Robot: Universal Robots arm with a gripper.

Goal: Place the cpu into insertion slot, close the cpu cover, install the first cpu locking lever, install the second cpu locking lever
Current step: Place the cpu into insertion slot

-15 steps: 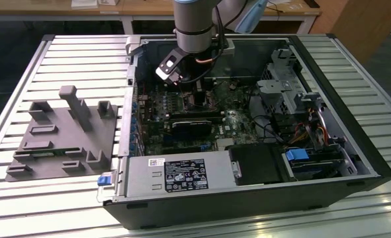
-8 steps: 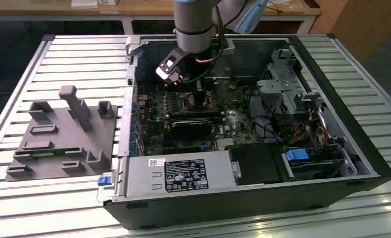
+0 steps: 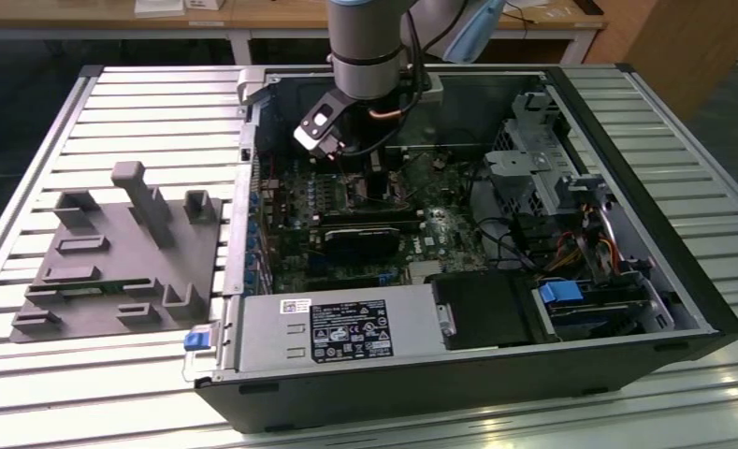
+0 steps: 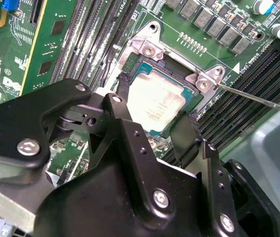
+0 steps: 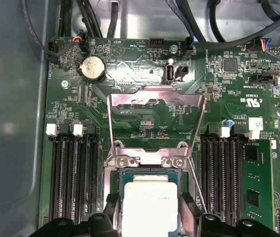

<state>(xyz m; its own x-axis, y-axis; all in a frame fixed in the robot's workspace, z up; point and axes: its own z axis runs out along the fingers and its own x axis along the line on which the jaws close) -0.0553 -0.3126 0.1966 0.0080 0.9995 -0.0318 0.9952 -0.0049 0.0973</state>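
Observation:
The cpu (image 4: 154, 101), a silvery square chip, lies in or just over the black-rimmed insertion slot (image 4: 173, 63) of the green motherboard (image 3: 450, 229). My gripper (image 4: 157, 102) straddles it, with one black finger (image 4: 121, 84) at each of two opposite edges, not shut on it. In the first wrist view the cpu (image 5: 149, 202) sits between the fingertips of my gripper (image 5: 149, 210), below the slot's rim (image 5: 149, 169). The cpu cover (image 5: 154, 95), a silvery frame, stands swung open beyond the slot. A thin locking lever (image 4: 258, 98) sticks out beside the socket. In the exterior view my gripper (image 3: 343, 161) reaches into the open case.
Long black memory slots (image 5: 73, 173) flank the socket on both sides. Cables (image 5: 214, 29) run along the board's far edge, by the case wall (image 5: 11, 98). A grey fixture (image 3: 119, 257) lies on the slatted table at the exterior view's left. A power supply (image 3: 331, 327) fills the case's near side.

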